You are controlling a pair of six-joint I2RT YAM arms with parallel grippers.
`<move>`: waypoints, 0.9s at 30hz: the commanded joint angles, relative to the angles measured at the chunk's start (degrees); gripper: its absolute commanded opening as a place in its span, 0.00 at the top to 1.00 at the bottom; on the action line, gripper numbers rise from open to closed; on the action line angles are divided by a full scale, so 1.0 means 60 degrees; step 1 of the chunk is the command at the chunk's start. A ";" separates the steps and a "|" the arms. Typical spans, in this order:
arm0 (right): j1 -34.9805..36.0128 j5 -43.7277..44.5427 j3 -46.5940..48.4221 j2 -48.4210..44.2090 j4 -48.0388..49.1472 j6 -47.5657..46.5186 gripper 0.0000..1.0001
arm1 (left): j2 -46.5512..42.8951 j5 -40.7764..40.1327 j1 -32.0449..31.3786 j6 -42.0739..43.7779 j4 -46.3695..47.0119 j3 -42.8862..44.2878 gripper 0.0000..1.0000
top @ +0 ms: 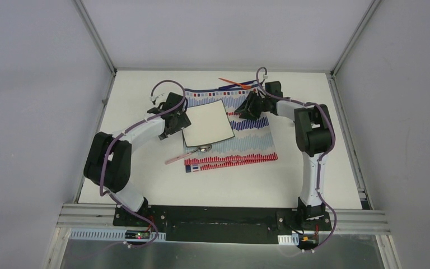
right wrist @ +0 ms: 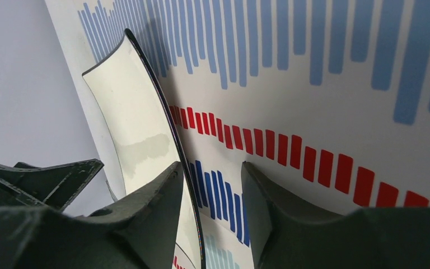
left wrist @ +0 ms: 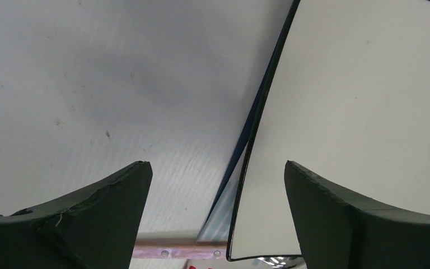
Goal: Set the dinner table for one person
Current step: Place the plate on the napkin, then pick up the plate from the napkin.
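done: plate (top: 207, 120) on striped cloth (top: 252, 143), centre frame; spoon (top: 203, 149) just below.
to do: orange utensil (top: 236, 84), upper centre, likely unplaced.
left gripper (left wrist: 215, 168): spread, plate edge between fingers.
right gripper (right wrist: 210, 165): spread astride plate rim.

The top external view looks steeply down from high behind the near edge of the large flat matte-white table (top: 229, 188), taking in all of it. The left wrist view sits close over the table, facing past the left claw (left wrist: 215, 164) at an edge of the white square plate (left wrist: 358, 112). The right wrist view, equally near, faces past the right claw (right wrist: 211, 164) along the red-and-blue striped white cloth (right wrist: 313, 101). All three share that plate.
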 commanded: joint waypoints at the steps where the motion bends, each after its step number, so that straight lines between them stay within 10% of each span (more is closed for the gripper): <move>1: 0.0065 -0.0001 0.0263 0.0353 0.0351 0.0068 0.54 | 0.0015 0.0415 0.0051 -0.0218 0.1702 -0.0567 0.08; 8: 0.0101 -0.0075 0.0255 0.0613 0.0423 0.0047 0.54 | -0.0149 0.0379 0.0060 -0.0084 0.4287 -0.2064 0.18; 16: 0.0293 -0.0119 0.0364 0.0932 0.0439 0.0031 0.54 | -0.0226 0.1349 0.0121 0.0361 0.6422 -0.2724 0.73; 27: 0.0365 -0.0187 0.0351 0.1020 0.0555 0.0138 0.54 | -0.1556 0.2048 0.1188 0.0531 0.6590 -0.3517 0.49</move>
